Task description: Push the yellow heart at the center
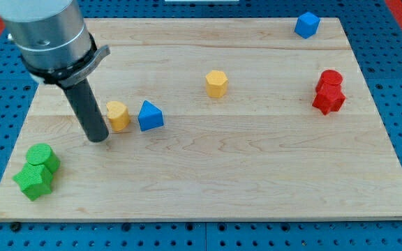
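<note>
On the wooden board [208, 174], the rod's tip [99, 137] is seen at the left, just beside the left side of the yellow heart [118, 115], which has the blue triangular block [149, 116] just beside it on the right; no gripper is fitted, so no jaw state can be told. A yellow hexagonal block [216, 83] is placed near the middle, slightly far. Two green blocks [38, 170] are found touching at the near left, two red blocks [329, 91] touching at the right, and a blue block [307, 24] at the far right.

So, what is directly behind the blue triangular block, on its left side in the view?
A yellow block is close to the blue triangular block there. My tip stands just left of it. Its heart shape can be seen.
</note>
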{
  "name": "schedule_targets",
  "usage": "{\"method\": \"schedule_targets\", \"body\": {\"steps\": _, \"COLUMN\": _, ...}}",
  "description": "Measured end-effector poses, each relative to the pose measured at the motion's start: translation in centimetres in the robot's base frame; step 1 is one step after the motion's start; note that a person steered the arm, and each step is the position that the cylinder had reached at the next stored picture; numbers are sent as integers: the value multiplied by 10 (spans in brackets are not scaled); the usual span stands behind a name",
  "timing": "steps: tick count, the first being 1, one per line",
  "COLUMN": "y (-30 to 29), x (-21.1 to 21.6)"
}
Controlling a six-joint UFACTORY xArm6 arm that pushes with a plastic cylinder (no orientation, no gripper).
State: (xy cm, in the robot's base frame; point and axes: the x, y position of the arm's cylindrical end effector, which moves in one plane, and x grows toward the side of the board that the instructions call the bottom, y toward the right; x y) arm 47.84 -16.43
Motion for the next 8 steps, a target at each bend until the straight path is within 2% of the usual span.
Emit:
{"method": "schedule_targets", "body": {"steps": 1, "y": 12, "x": -31}}
{"method": "schedule_targets", "body": {"steps": 2, "y": 46, "x": -44}}
{"method": "schedule_targets", "body": {"steps": 5, "y": 114, "x": -50}}
{"method": "schedule_targets", "body": {"steps": 8, "y": 158, "x": -55}}
